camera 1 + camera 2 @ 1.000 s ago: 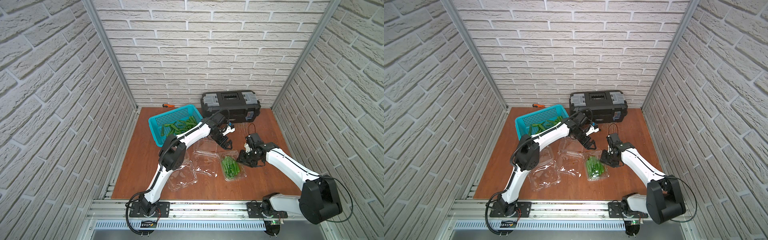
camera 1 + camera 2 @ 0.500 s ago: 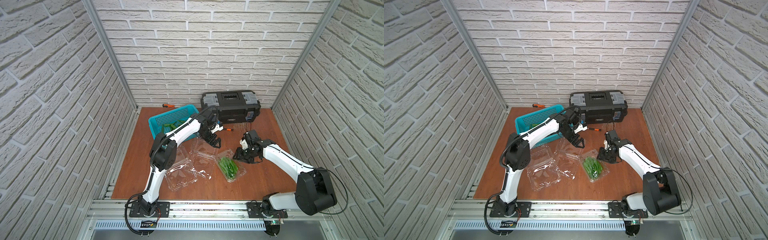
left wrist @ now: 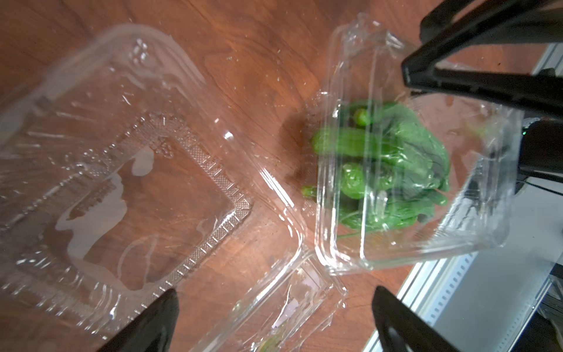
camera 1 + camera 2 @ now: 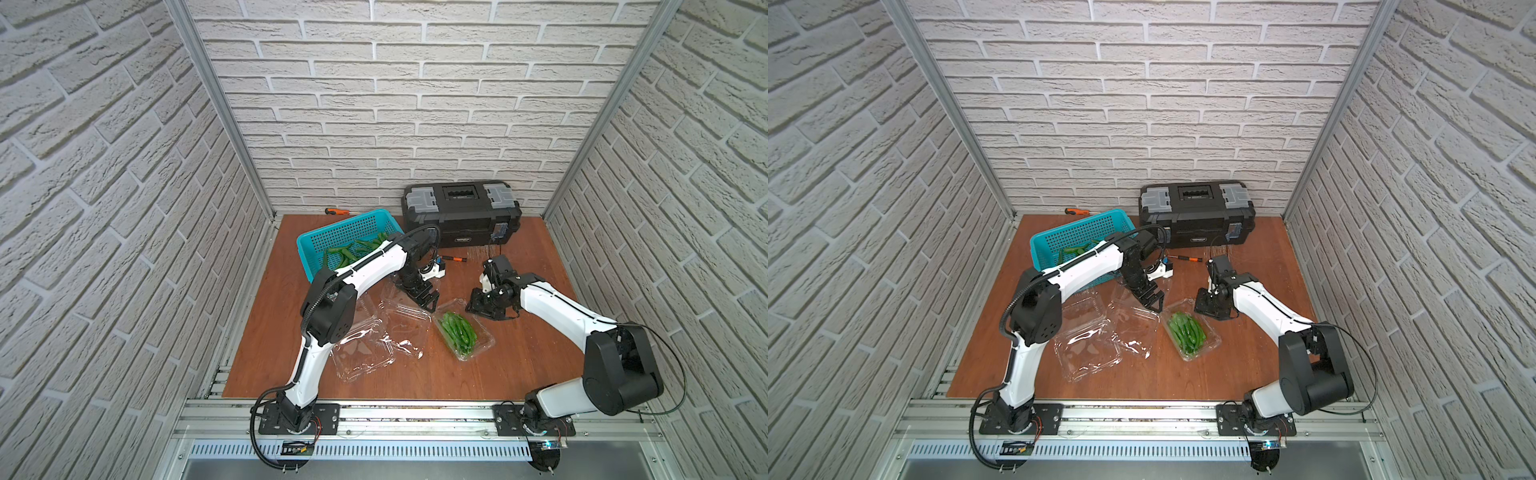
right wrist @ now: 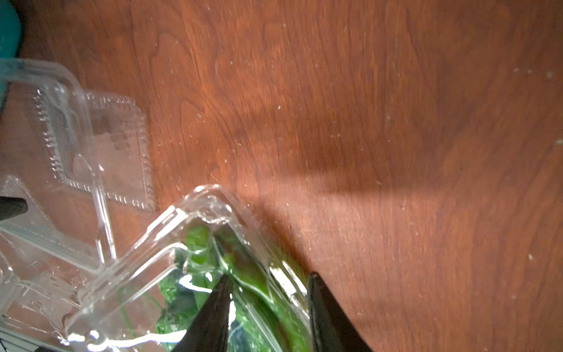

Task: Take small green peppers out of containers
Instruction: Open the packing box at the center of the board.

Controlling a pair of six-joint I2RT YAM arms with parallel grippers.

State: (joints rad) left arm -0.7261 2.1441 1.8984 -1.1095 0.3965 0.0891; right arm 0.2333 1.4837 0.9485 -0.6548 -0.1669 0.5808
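My left tool [image 4: 430,300] is spread wide over the open clear containers [image 4: 365,353] mid-frame, right tool [image 5: 270,275] straddles the rim of the third container [image 4: 484,345] right of them — small green peppers [image 4: 457,332] inside — can't tell if it's pinching.

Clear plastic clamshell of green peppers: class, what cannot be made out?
Count of slender green peppers in the clear plastic clamshell: left wrist view, blur, glare.
Whether the right gripper pinches its rim: right wrist view blurred, top views too small.
Teal perforated basket contents: both top views, left arm covers part.
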